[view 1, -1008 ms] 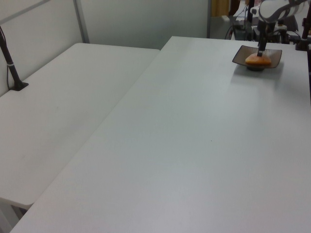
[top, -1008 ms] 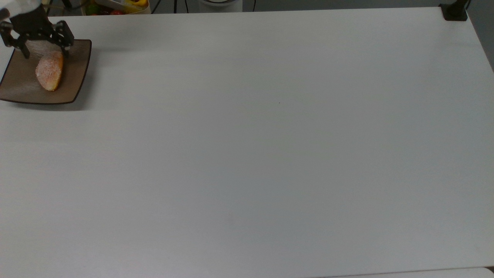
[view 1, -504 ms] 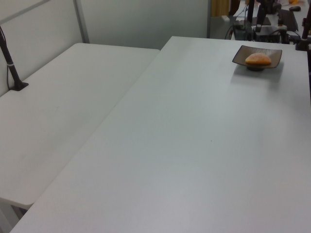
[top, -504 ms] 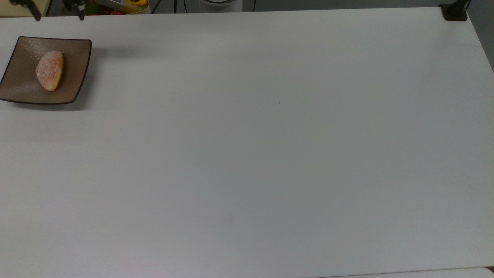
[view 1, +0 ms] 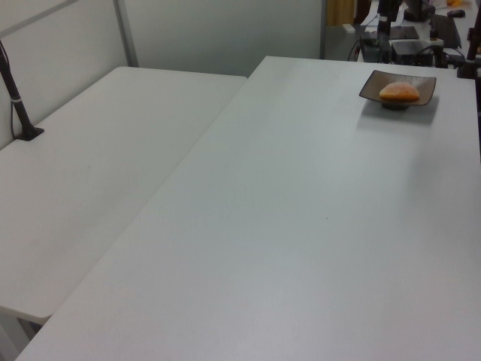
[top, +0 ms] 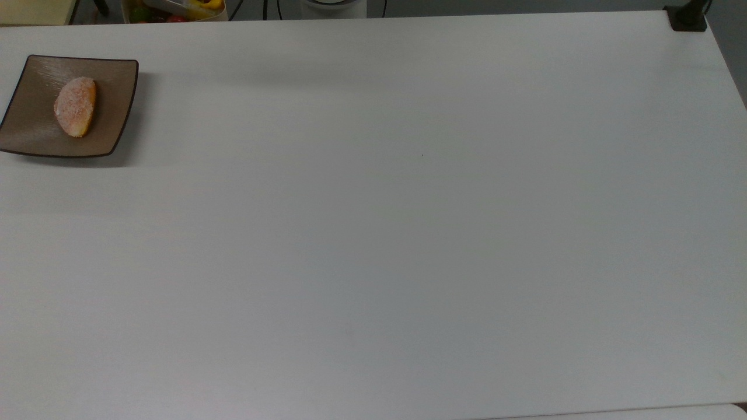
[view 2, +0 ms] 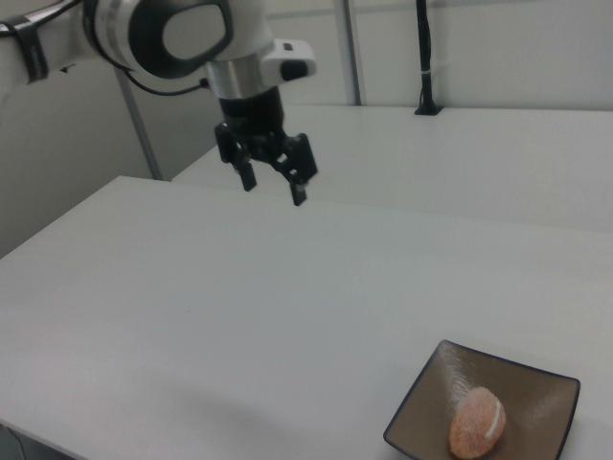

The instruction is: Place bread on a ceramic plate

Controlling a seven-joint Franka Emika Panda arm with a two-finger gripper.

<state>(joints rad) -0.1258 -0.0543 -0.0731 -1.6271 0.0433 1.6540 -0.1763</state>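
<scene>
Brown, glossy, square: one plate [top: 114, 105], dark-rimmed, corners upturned, at the far left of the top view, near the table's [top: 408, 233] back edge. One bread [top: 75, 107] lying in the shallow centre — oval, orange-tan, sugar-speckled, much smaller than the plate, fully inside the rim. Same pair at the upper right of the left view, plate [view 1: 425, 85] with bread [view 1: 399, 92] on it, and at the lower right of the right view, plate [view 2: 551, 398] and bread [view 2: 476, 423] showing one thin white stripe along its side.

One gripper [view 2: 273, 194], seen in the right view and at the top edge of the left view — black, two fingers spread apart, nothing between them, pointing down, hanging in the air well apart from the plate toward the right view's upper left. White arm [view 2: 182, 34] above it.

Two white tables in the left view, edge to edge; second table [view 1: 83, 188] on the left view's left. One black post [view 1: 15, 94] standing on it.
</scene>
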